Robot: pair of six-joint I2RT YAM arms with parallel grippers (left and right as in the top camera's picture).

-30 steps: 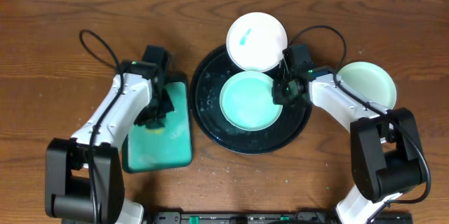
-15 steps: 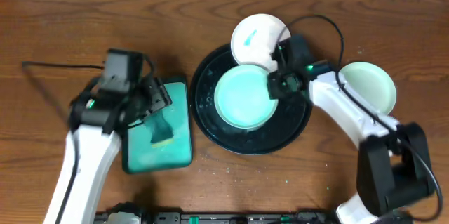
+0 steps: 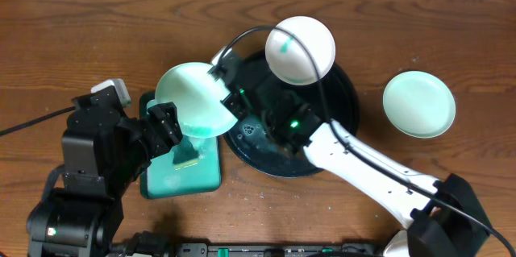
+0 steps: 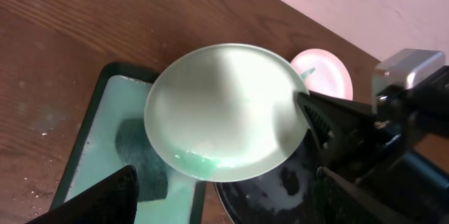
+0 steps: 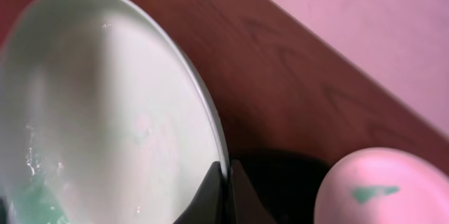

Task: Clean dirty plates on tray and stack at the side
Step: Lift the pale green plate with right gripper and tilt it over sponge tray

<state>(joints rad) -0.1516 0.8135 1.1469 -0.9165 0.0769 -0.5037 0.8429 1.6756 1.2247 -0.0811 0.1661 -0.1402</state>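
Observation:
My right gripper (image 5: 224,182) is shut on the rim of a pale mint plate (image 3: 192,100), holding it tilted in the air over the sponge tray's far end. A teal smear shows near that plate's lower edge (image 4: 195,159). In the left wrist view the plate (image 4: 224,108) hangs ahead of my left gripper (image 4: 224,206), which is open and holds nothing. A white plate (image 3: 301,47) with a teal smear rests on the far rim of the black tray (image 3: 326,156). Another mint plate (image 3: 418,104) lies on the table at the right.
A teal rectangular sponge tray (image 3: 197,175) sits left of the black tray, with a dark green sponge (image 4: 137,157) lying in it under the lifted plate. Wet streaks mark the black tray's floor (image 4: 280,189). The right arm (image 3: 363,164) stretches across the black tray.
The right arm lifted the mint plate off the black tray and carried it left over the sponge tray. My left gripper opened, left the sponge in its tray and drew back.

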